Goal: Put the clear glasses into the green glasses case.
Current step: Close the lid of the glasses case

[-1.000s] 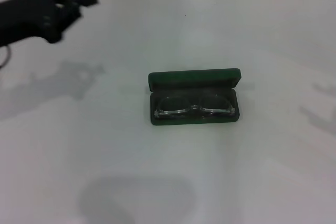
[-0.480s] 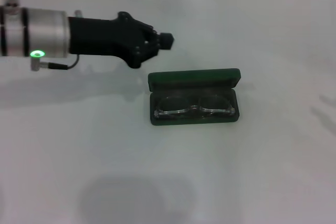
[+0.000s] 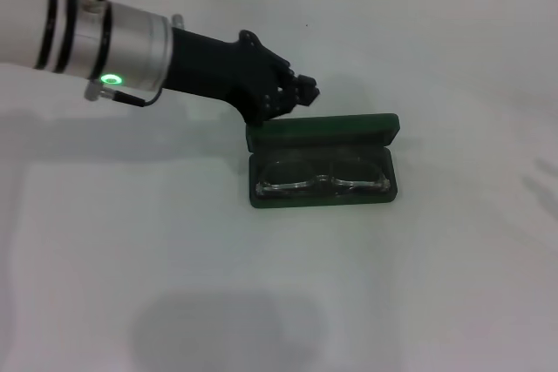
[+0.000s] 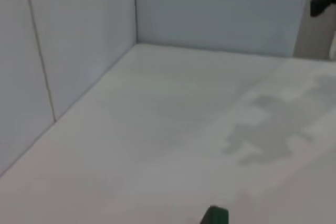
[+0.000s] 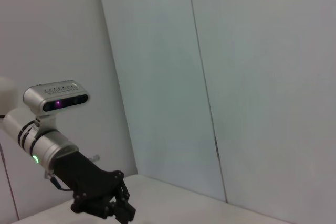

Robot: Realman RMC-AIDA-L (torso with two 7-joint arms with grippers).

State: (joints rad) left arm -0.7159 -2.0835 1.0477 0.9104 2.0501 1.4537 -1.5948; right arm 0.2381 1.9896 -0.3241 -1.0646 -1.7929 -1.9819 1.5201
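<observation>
- Glasses point(image 3: 321, 175) are already lying inside the open case point(image 3: 323, 158), lenses side by side, filling the tray pretty much edge to edge.
- Case sits near the middle of the white table point(image 3: 418, 285), lid point(image 3: 323, 131) propped up along the far side, tray facing the robot.
- Left gripper point(image 3: 301, 93) is reaching in from the left, hovering right at the far-left corner of the lid. Can't say if it's actually touching the lid or just above it.
- Its jaws are nearly pinched together; from the head view it's just a dark clump of fingers pointing right.
- Arm behind it is a silver cuff with a green light point(image 3: 111, 79) glowing on it, then white segments going off the left edge.
- Left wrist view mostly shows bare table and the white wall panels point(image 4: 79, 51); just a sliver of dark green, probably a corner of the case, peeks in at the edge.
- Right wrist view looks across at the left arm, with the camera block point(image 5: 55, 98) mounted on that wrist and the black gripper hanging low over the table.
- Right gripper itself just shows up at the top right edge of the left wrist view.
</observation>
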